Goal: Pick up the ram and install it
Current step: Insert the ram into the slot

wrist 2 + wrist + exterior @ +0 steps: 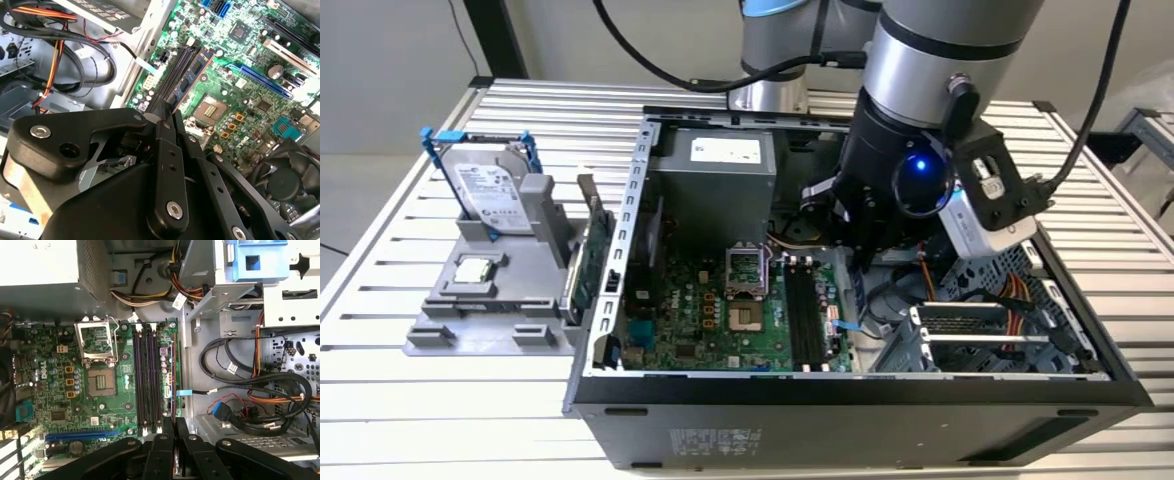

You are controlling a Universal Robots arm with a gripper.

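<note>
- Blue ram [192, 75] standing on edge over the edge of the green motherboard [250, 90], beside the empty black memory slots [145, 380].
- End effector [175, 427] closed on ram at its near end, fingers [167, 150] pinched together in both wrist views.
- Ram seen edge-on in first wrist view [173, 380], between memory slots and metal case wall [187, 355].
- Arm reaching down into open computer case [627, 300] on slatted bench [400, 380].
- Hard drive [491, 190] in blue frame upright on grey stand, well apart from case, toward the exterior view's left.
</note>
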